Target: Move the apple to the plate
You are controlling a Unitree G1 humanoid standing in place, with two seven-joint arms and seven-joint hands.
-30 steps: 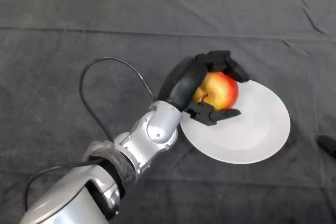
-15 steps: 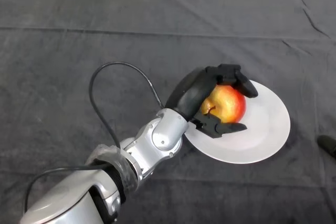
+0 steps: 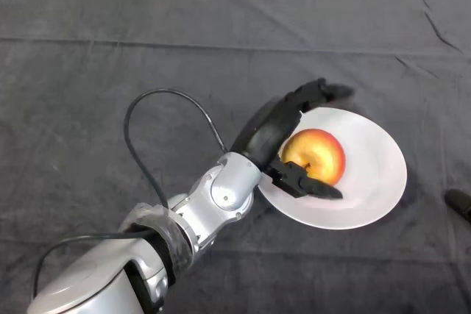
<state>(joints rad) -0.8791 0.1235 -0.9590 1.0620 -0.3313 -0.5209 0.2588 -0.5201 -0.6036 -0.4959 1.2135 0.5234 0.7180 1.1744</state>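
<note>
A red and yellow apple (image 3: 316, 155) sits on the white plate (image 3: 375, 174), on its left half. My left hand (image 3: 266, 134) is open beside the apple's left side. Its fingers (image 3: 316, 93) stretch out straight above the apple's far side. Its thumb (image 3: 309, 186) lies on the near side of the apple, over the plate. The apple is between them and no longer gripped.
The plate lies on the dark cloth right of centre. A small dark object (image 3: 461, 202) shows at the right edge of the view. My silver-grey arm (image 3: 191, 218) comes in from the lower left.
The hand carried the apple right and down onto the plate, then opened. The fingers have lifted off the top of the apple and straightened.
</note>
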